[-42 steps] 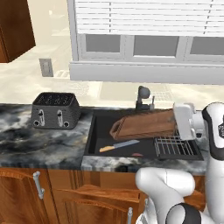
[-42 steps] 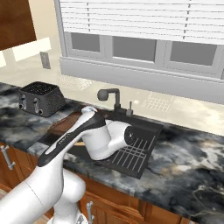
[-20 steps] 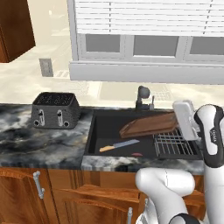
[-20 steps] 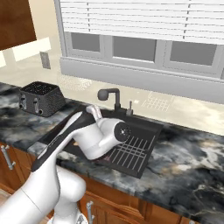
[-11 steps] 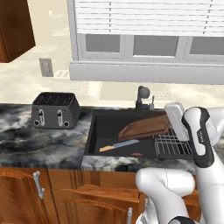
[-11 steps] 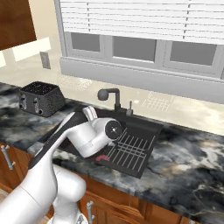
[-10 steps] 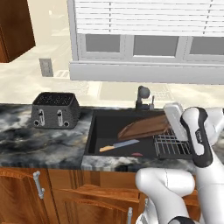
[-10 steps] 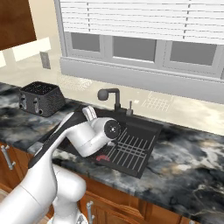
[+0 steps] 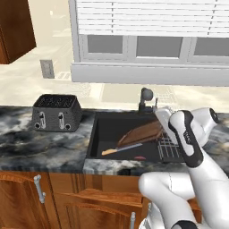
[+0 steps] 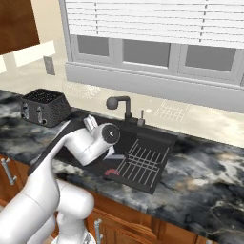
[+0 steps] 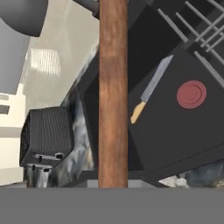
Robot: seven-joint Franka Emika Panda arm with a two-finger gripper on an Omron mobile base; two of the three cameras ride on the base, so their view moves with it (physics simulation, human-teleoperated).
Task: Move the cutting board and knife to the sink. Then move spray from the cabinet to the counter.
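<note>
The brown cutting board (image 9: 141, 133) hangs tilted inside the dark sink (image 9: 103, 129), its low end toward the basin floor. My gripper (image 9: 160, 125) is shut on the board's upper right end. In the hand view the cutting board (image 11: 113, 87) runs edge-on up the middle. The knife (image 9: 121, 149), with grey-blue blade and tan handle, lies flat on the sink floor just in front of the board, and the knife (image 11: 151, 88) sits right of the board in the hand view. A corner of the wooden cabinet (image 9: 14, 27) hangs at upper left. The spray is out of view.
A black toaster (image 9: 56, 112) stands on the marble counter (image 9: 44, 147) left of the sink. A dark faucet (image 10: 120, 103) rises behind the basin. A wire rack (image 10: 141, 164) covers the sink's right half, and a red drain plug (image 11: 191, 94) lies on its floor.
My arm has swung left and down over the sink, carrying the cutting board further left and lower into the basin. The knife has not moved.
</note>
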